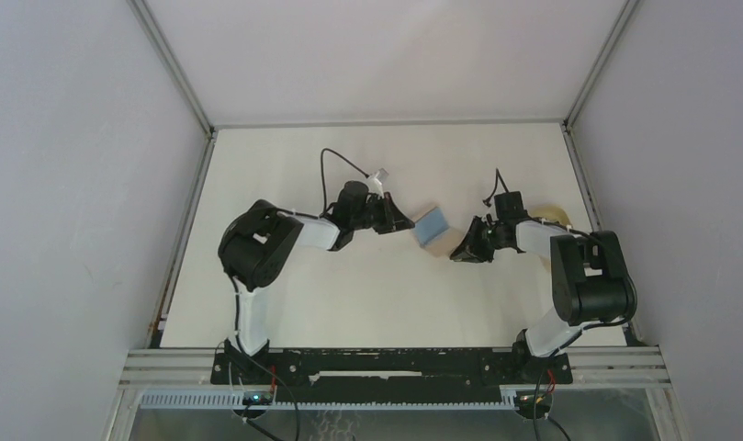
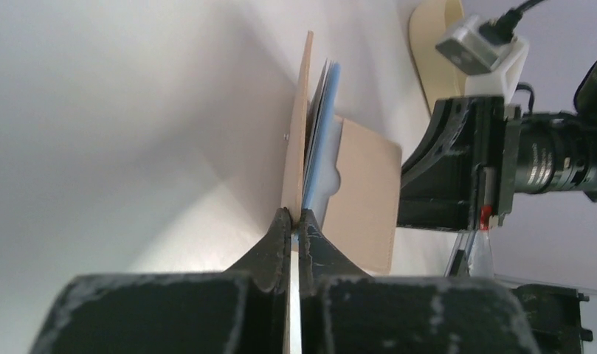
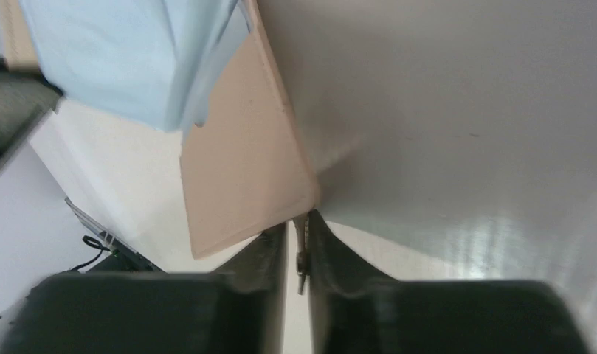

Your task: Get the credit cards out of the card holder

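The tan card holder (image 2: 365, 199) hangs open above the table between my two grippers. My left gripper (image 2: 296, 217) is shut on its thin flap, which carries the small snap dot. My right gripper (image 3: 299, 225) is shut on the opposite edge of the holder (image 3: 243, 169). A soft light blue inner sleeve stands in the holder. It also shows in the right wrist view (image 3: 125, 59) and in the top view (image 1: 431, 225), between the left gripper (image 1: 404, 223) and the right gripper (image 1: 461, 252). I cannot make out the black card.
A tan oval tray (image 1: 556, 213) lies on the white table behind the right arm, near the right wall; it also shows in the left wrist view (image 2: 432, 44). Metal frame rails run along the table's left, right and far edges.
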You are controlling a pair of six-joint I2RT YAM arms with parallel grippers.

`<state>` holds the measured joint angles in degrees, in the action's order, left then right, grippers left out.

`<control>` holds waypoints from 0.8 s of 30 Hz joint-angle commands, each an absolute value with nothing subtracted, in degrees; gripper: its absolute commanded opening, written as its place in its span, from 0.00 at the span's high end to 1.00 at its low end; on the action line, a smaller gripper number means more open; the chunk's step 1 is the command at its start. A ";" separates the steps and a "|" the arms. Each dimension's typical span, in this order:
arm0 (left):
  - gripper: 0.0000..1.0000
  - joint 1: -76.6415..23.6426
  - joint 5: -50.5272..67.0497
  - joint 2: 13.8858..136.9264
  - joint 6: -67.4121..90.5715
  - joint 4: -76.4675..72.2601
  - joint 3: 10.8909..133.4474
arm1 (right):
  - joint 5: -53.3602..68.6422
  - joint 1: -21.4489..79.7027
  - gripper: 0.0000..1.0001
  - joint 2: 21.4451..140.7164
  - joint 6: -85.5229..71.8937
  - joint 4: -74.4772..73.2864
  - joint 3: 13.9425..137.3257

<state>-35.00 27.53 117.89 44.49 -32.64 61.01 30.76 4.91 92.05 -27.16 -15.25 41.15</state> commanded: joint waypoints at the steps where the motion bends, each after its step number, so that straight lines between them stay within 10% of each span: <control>1: 1.00 -35.33 22.88 106.55 41.79 -33.97 50.49 | 32.08 9.59 0.68 89.85 -25.41 -14.33 45.64; 14: 1.00 -37.93 -12.30 80.30 51.61 -32.10 21.19 | 19.80 23.77 0.40 86.04 -48.96 7.88 38.58; 17: 1.00 -39.36 -17.12 75.55 50.54 -27.36 21.21 | 15.86 26.43 0.01 81.80 -48.12 8.45 37.21; 24: 1.00 -40.88 -19.25 74.64 50.28 -26.61 21.99 | 18.42 29.43 0.00 85.00 -47.68 11.75 38.14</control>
